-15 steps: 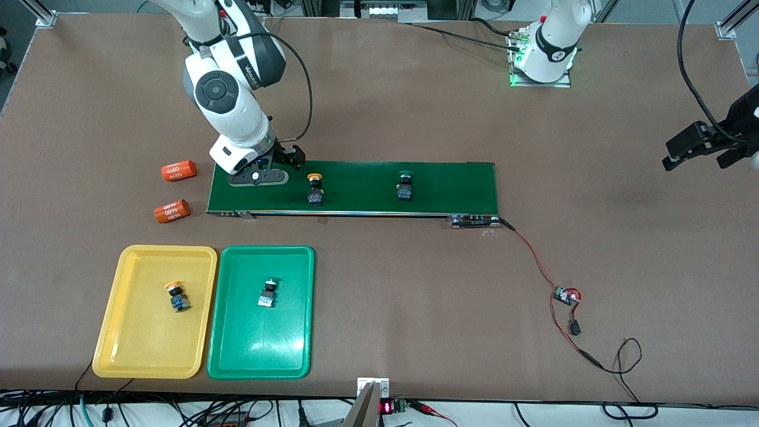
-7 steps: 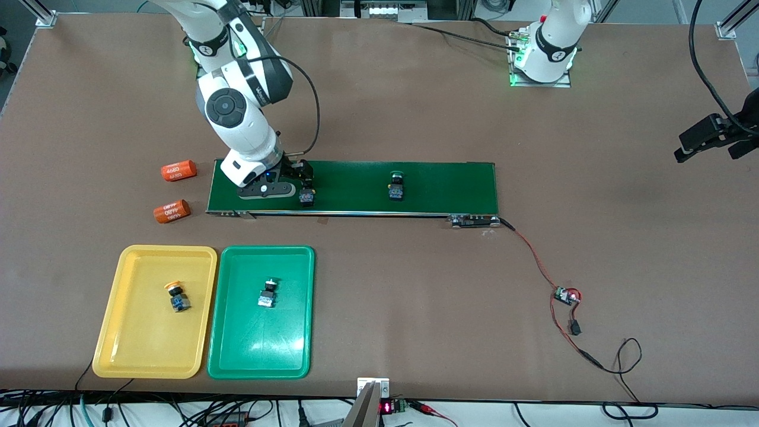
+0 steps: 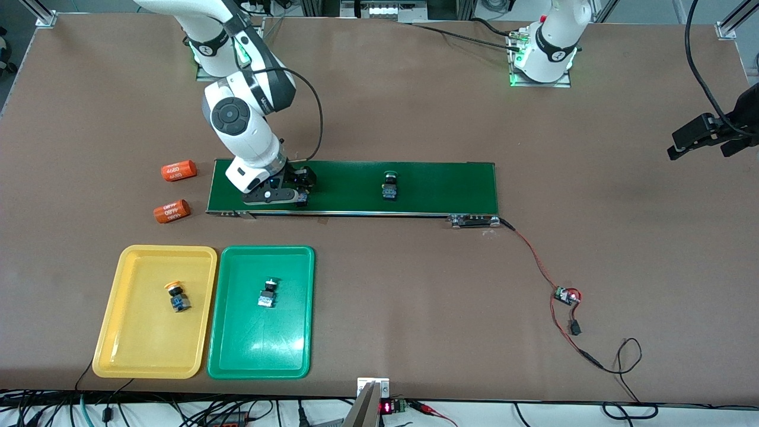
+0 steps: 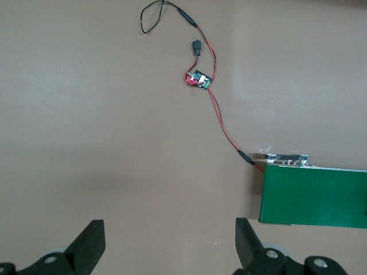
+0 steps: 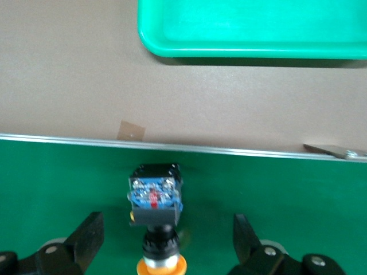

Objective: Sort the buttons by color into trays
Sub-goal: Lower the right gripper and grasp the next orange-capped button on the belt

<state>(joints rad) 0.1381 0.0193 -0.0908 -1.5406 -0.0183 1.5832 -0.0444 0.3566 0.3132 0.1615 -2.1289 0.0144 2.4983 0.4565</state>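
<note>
**Visitor:** A wide brown table point(image 3: 379, 284) filled the room, cables trailing off its near edge. What lay closest to us?

**Technician:** The two trays, side by side toward the right arm's end. The yellow tray point(image 3: 127, 350) held a yellow-capped button point(image 3: 177, 297), and the green tray point(image 3: 284, 356) held another button point(image 3: 268, 293) whose cap colour I could not make out from where I stood.

**Visitor:** And farther up?

**Technician:** The dark green belt point(image 3: 439, 187), with two orange cylinders point(image 3: 171, 211) on the table off its end. A green-capped button point(image 3: 389, 185) stood mid-belt, well apart from either gripper. The right gripper point(image 3: 299, 191) was low over the belt's end nearer the trays, fingers spread wide, clamped on nothing.

**Visitor:** Where was its target?

**Technician:** The yellow button on the belt point(image 5: 155, 220) sat between those spread fingers point(image 5: 246, 240), roughly centred. It lay on its side, its long axis running along the line between the jaws' roots and the tray side, cap toward the wrist, blue-and-black body pointing toward the green tray. I'd judge the fingers needed only to shut across its narrow width.

**Visitor:** The other arm?

**Technician:** The left gripper point(image 3: 705, 139) waited in the air over bare table past the belt's other end, fingers equally wide, holding nothing. The right arm was plainly the nearer.
</note>
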